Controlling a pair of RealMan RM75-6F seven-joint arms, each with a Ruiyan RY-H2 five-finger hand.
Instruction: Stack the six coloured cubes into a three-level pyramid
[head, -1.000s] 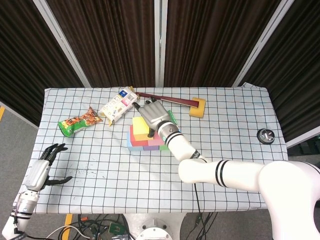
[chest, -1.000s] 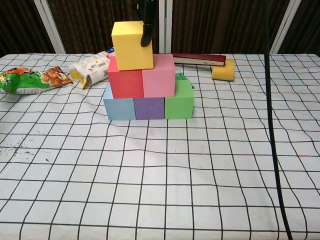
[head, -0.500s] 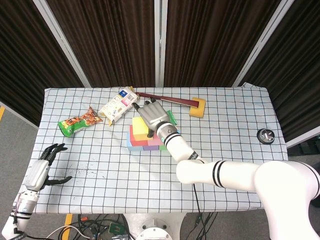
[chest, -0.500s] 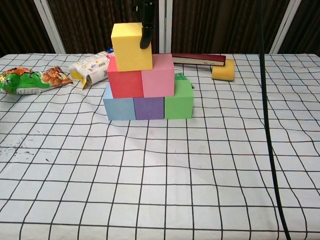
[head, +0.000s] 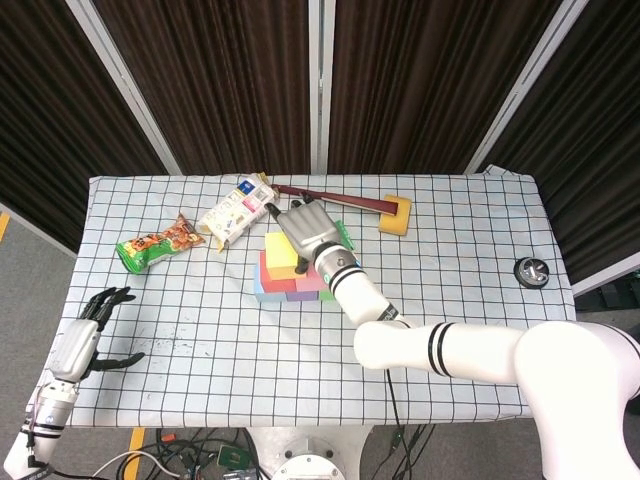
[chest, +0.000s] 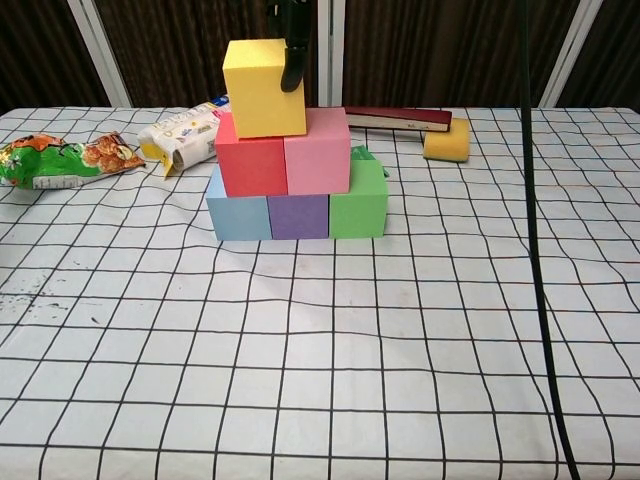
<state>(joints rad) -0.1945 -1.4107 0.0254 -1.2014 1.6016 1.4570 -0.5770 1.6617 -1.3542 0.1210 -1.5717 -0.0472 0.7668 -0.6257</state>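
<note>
the yellow cube (chest: 264, 88) sits at the top of the pyramid, resting on the red cube (chest: 251, 167) and the pink cube (chest: 318, 164), set more over the red one. below those, the blue cube (chest: 238, 217), the purple cube (chest: 299, 216) and the green cube (chest: 357, 200) stand in a row on the checked tablecloth (chest: 320, 340).

the right hand (head: 310, 232) is over the yellow cube, and a dark fingertip (chest: 291, 70) lies against that cube's upper right face; whether it pinches the cube or only touches it cannot be told. the left hand (head: 92, 335) hangs well to the left of the pyramid near the cloth's edge, fingers spread, holding nothing.

left of the pyramid lie a white packet (chest: 182, 133) and a green snack bag (chest: 58, 160); their printing is too small to read. behind and right of the pyramid are a thin dark red stick (chest: 398, 119) and a yellow sponge (chest: 446, 140).
</note>
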